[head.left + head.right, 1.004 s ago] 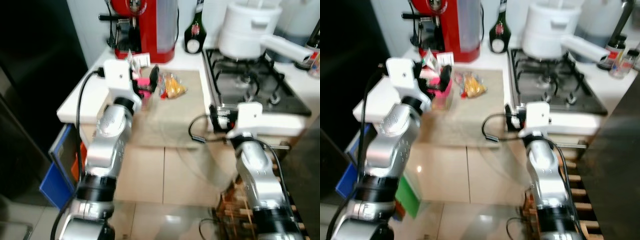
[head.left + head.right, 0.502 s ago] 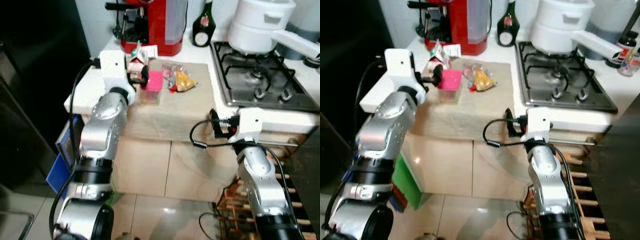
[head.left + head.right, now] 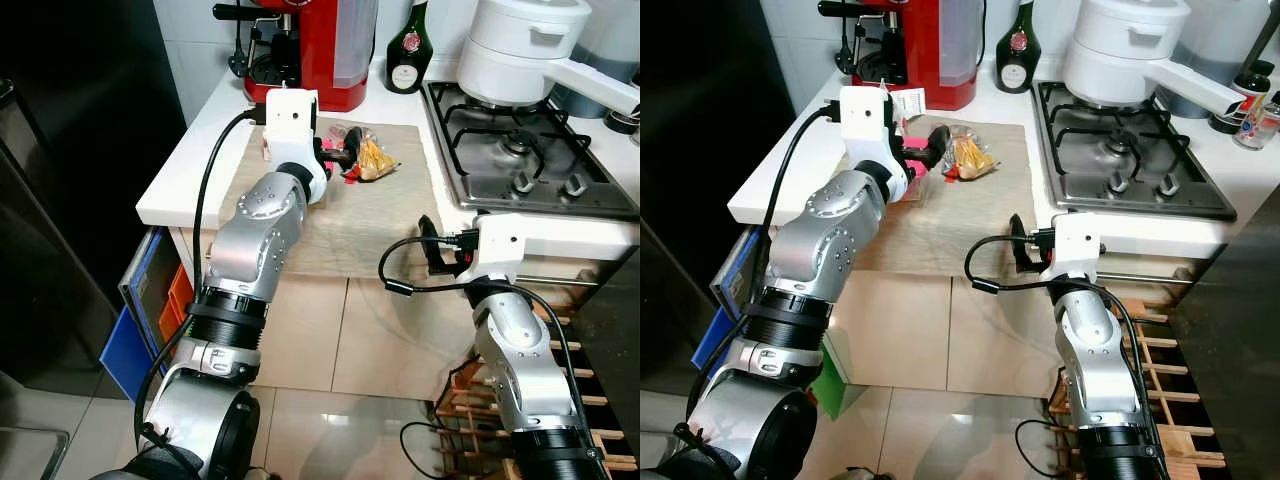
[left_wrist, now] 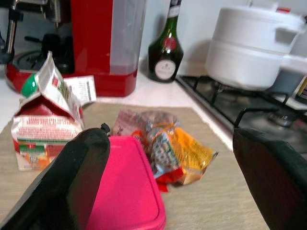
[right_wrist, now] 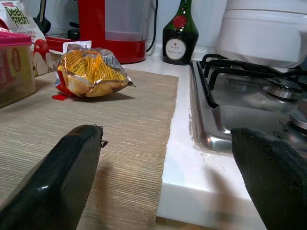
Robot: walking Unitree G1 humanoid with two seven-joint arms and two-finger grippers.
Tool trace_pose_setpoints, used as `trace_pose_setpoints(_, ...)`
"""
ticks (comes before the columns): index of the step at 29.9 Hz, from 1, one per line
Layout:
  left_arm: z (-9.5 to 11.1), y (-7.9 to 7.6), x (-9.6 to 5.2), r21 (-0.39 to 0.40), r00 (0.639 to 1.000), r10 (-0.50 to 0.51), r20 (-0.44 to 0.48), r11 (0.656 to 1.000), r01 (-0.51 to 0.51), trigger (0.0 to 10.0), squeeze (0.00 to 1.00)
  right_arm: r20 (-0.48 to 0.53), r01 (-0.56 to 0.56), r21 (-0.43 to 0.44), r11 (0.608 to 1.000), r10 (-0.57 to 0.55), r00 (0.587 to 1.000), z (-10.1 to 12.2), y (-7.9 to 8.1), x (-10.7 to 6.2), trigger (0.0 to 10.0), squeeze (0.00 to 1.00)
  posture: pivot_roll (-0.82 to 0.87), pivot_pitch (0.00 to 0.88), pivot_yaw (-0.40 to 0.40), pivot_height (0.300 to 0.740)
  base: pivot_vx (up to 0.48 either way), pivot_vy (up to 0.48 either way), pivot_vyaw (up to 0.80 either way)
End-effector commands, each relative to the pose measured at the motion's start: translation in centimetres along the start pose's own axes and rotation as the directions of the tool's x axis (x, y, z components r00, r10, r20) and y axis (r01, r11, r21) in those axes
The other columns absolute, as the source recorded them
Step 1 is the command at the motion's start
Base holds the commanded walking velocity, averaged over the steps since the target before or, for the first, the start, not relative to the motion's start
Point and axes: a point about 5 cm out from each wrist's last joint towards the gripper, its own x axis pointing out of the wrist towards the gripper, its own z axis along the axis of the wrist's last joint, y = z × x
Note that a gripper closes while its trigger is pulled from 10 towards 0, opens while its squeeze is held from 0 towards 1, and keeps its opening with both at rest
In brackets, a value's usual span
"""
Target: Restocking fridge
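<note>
A pink-lidded box (image 4: 127,187) stands on the beige mat (image 3: 370,215), with a carton (image 4: 45,120) beside it and a bag of snacks (image 3: 370,158) a little to its right. My left gripper (image 3: 930,150) is open over the pink box, its fingers (image 4: 81,177) spread wide and pointing at the snack bag. Nothing is held between them. Low at the counter's front edge, by the hob corner, my right gripper (image 3: 432,248) is open and holds nothing.
A red coffee machine (image 3: 310,50) and a green bottle (image 3: 405,55) stand at the back. A white pot (image 3: 520,50) sits on the gas hob (image 3: 520,150). The black fridge (image 3: 70,150) is at the left, crates (image 3: 140,300) under the counter, a wooden rack (image 3: 470,400) below right.
The view has shifted as I moved. My left arm has shifted slightly right over the pink box. The right arm holds its place.
</note>
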Motion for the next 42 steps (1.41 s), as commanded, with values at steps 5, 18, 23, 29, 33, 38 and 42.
trace_pose_setpoints(5, 0.5, -1.4, 0.0, 0.063, 0.999, -0.019, 0.031, 0.998, 0.017, 10.0, 0.00, 0.009, 0.013, -0.010, 1.000, -0.013, 1.000, 0.3, -0.1, 0.1, 10.0, 0.00, -0.15, 0.000, 0.024, 0.740, 0.000, 0.000, 0.00)
trace_pose_setpoints(18, 3.2, -1.2, -0.8, 0.024, 0.972, 0.007, 0.234, 1.000, -0.013, 10.0, 0.00, 0.006, 0.002, -0.008, 1.000, -0.002, 1.000, 0.1, 0.2, 0.2, 10.0, 0.00, -0.15, 0.000, 0.025, 0.740, 0.000, -0.229, 0.00)
trace_pose_setpoints(23, 3.3, -0.6, -0.8, 0.042, 0.969, 0.041, 0.242, 0.998, -0.052, 10.0, 0.00, 0.004, -0.002, -0.012, 1.000, 0.002, 1.000, 0.0, 0.2, 0.1, 10.0, 0.00, -0.15, 0.000, 0.023, 0.740, 0.000, 0.000, 0.00)
trace_pose_setpoints(29, 2.4, 0.3, -0.6, 0.095, 0.977, 0.103, 0.185, 0.988, -0.122, 10.0, 0.00, 0.001, -0.003, -0.015, 1.000, 0.003, 1.000, -0.1, 0.2, 0.1, 10.0, 0.00, -0.14, 0.000, 0.022, 0.740, 0.000, 0.000, 0.00)
trace_pose_setpoints(33, 1.7, 1.8, -0.4, 0.142, 0.973, 0.176, 0.148, 0.970, -0.197, 10.0, 0.00, -0.005, -0.009, -0.015, 1.000, 0.009, 1.000, -0.3, 0.3, 0.0, 10.0, 0.00, -0.14, 0.000, 0.021, 0.740, 0.000, 0.000, 0.00)
trace_pose_setpoints(38, 1.4, 2.3, -0.3, 0.160, 0.973, 0.189, 0.135, 0.965, -0.210, 10.0, 0.00, -0.007, -0.010, -0.014, 1.000, 0.010, 1.000, -0.3, 0.3, 0.0, 10.0, 0.00, -0.14, 0.000, 0.021, 0.740, 0.000, 0.000, 0.00)
trace_pose_setpoints(42, 0.7, 2.3, -0.3, 0.168, 0.977, 0.188, 0.098, 0.965, -0.202, 10.0, 0.00, -0.008, -0.012, -0.015, 1.000, 0.012, 1.000, -0.4, 0.4, -0.1, 10.0, 0.00, -0.14, 0.000, 0.019, 0.740, 0.000, 0.000, 0.00)
